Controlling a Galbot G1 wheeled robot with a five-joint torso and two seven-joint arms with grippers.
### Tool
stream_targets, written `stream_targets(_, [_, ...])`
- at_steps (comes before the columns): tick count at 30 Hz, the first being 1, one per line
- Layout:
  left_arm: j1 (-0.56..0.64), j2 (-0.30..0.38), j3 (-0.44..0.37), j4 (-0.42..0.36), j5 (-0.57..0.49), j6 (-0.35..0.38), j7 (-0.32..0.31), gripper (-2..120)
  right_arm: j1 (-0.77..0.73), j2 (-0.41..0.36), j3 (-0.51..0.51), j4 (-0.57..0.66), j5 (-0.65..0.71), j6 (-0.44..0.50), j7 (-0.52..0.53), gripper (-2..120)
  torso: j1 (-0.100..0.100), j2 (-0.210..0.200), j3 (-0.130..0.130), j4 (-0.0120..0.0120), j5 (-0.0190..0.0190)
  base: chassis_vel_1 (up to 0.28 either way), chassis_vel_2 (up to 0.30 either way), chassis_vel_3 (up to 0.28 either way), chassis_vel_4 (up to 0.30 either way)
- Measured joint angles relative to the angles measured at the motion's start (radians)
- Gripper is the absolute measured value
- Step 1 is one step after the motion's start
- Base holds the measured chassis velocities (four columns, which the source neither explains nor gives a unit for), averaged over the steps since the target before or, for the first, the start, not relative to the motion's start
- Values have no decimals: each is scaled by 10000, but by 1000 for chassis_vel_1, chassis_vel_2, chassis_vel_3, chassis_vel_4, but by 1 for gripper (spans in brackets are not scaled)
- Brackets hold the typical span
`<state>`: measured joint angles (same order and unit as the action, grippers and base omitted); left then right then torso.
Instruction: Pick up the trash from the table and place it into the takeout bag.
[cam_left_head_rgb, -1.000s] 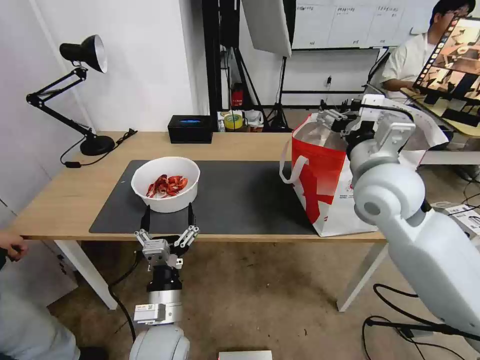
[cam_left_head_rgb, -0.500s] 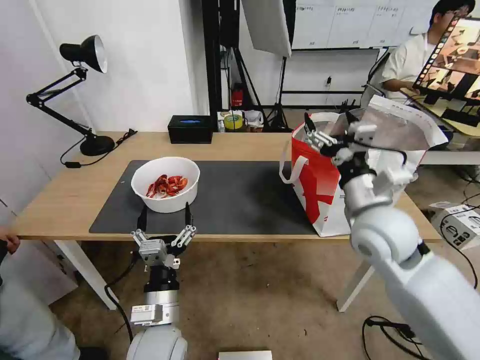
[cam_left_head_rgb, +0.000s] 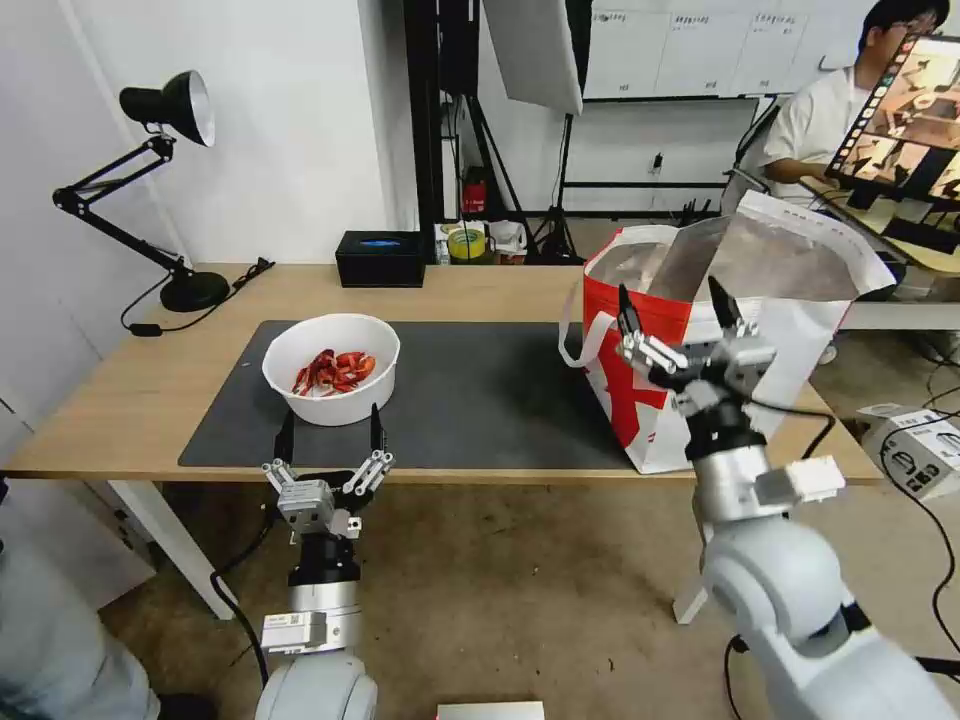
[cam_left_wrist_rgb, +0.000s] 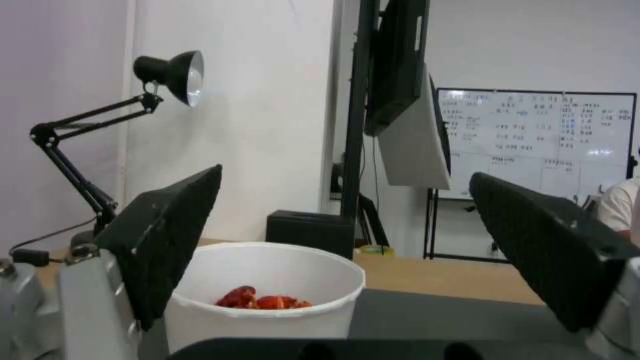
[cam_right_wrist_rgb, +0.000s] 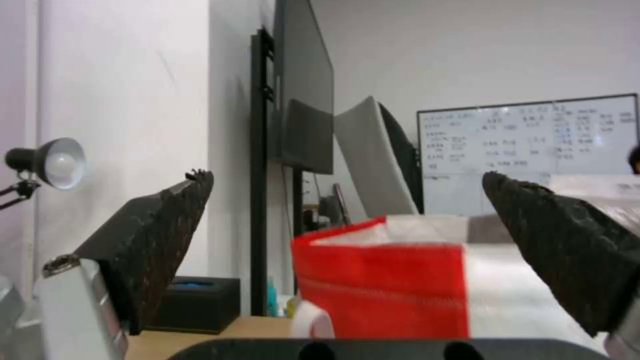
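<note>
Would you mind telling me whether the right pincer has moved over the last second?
Yes. The right pincer, open, has dropped from above the takeout bag's mouth to in front of its near side.

No legible text. The whiteboard (cam_left_wrist_rgb: 537, 142) carries rows of handwriting too small to read; the small printed labels on the left arm (cam_left_head_rgb: 296, 628) and on the cardboard box (cam_left_head_rgb: 925, 445) are likewise unreadable.
</note>
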<state>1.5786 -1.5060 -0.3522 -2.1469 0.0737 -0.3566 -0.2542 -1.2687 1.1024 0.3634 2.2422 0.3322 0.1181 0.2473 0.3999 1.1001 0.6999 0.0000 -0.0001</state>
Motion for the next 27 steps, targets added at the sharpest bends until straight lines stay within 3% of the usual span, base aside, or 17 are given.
stream_targets(13, [-42, 41, -23, 105, -37, -47, -7, 100, -2066, 1232, 774, -223, -1142, 1347, -662, 100, -1, 0, 0, -1, 0, 0, 0, 0, 0])
stream_targets(27, [-64, 201, -134, 211, -218, -63, -13, 100, -2790, 2129, 616, -1092, -1834, 2490, -1032, 100, 1, 0, 1, 0, 1, 0, 0, 0, 0])
